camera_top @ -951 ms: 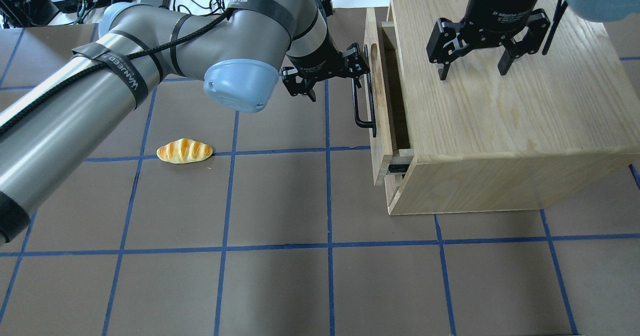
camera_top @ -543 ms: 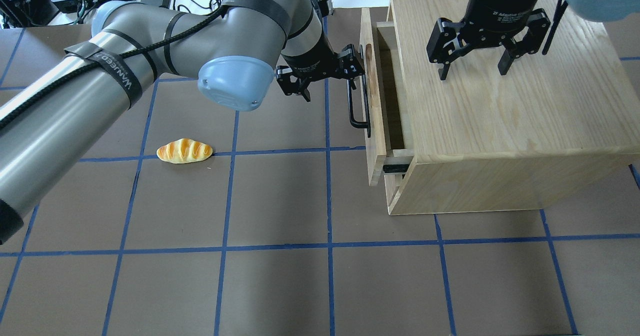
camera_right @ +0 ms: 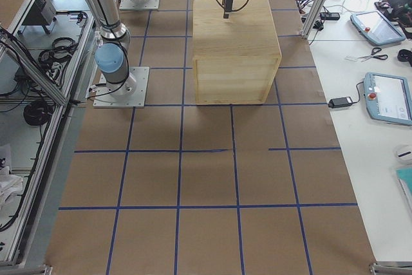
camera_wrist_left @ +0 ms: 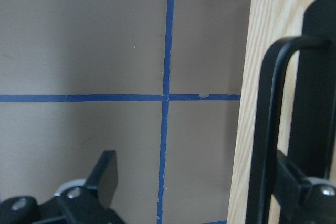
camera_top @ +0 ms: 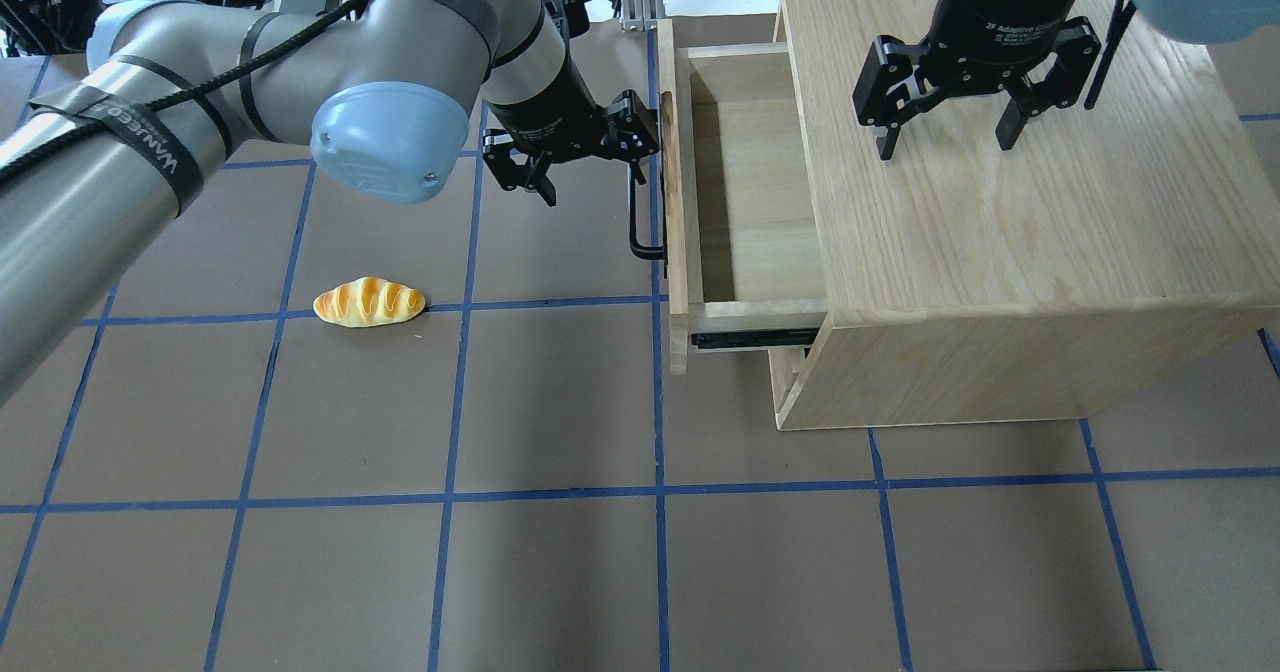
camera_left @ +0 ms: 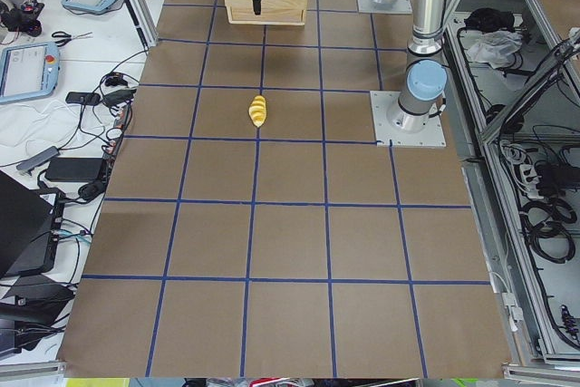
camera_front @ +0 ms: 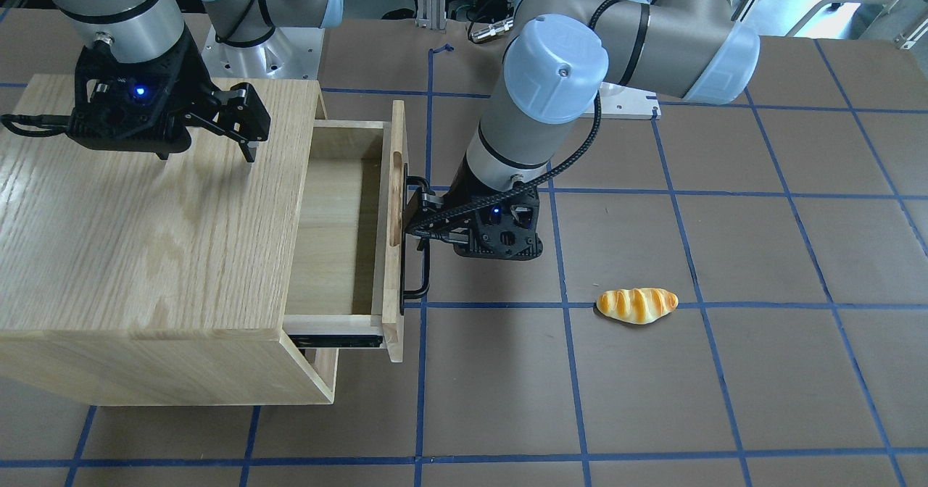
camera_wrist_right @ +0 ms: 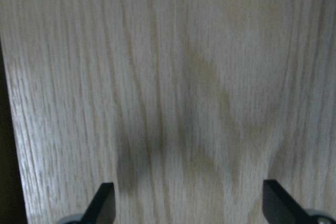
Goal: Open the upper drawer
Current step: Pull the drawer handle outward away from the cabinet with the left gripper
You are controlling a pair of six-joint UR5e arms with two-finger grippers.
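A robotics lab. Teach pendants (camera_right: 388,98) and loose cables (camera_left: 541,215) lie beside a counter (camera_top: 560,402) gridded in blue tape, ringed by aluminium framing (camera_right: 320,1).

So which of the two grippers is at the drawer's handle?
The left gripper: it is open and hooked on the black bar handle of the upper drawer. The right gripper hangs open above the cabinet top, holding nothing.

You see the upper drawer (camera_front: 337,211) standing partway out of the cabinet (camera_front: 145,255), its pale bottom exposed. The left gripper (camera_front: 420,220) meets the black bar handle (camera_front: 426,273). The right gripper (camera_front: 205,152) hovers above the cabinet top, jaws spread. A bread roll (camera_front: 637,305) lies on the table (camera_front: 725,400).
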